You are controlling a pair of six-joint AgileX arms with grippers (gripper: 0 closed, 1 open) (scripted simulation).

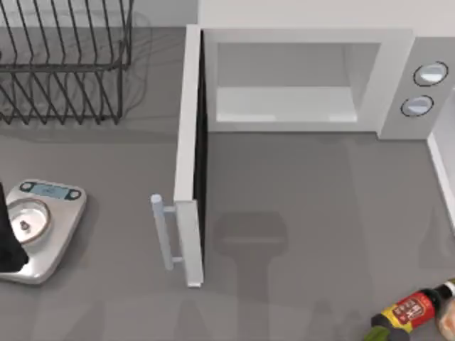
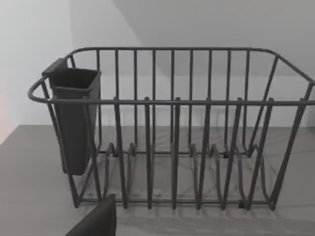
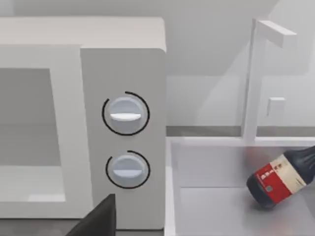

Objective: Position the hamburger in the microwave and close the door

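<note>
The white microwave (image 1: 394, 53) stands at the back of the table, its pale cavity (image 1: 284, 89) bare. Its door (image 1: 186, 135) is swung wide open toward the table's front, with the light-grey bar handle (image 1: 162, 231) on its left face. The microwave's grey panel (image 3: 123, 73) with two round knobs fills the middle of the right wrist view. The hamburger is out of view; a pale rounded edge (image 1: 448, 318) at the bottom right corner is cut off and I cannot tell what it is. A dark part of my left gripper (image 2: 96, 221) faces the dish rack. A dark part of my right gripper (image 3: 96, 221) faces the microwave.
A black wire dish rack (image 1: 64, 64) stands at the back left. A silver kitchen scale (image 1: 43, 227) lies at the left edge, with a black arm part (image 1: 7, 241) over it. A dark bottle (image 1: 409, 311) with a red and yellow label lies at the front right.
</note>
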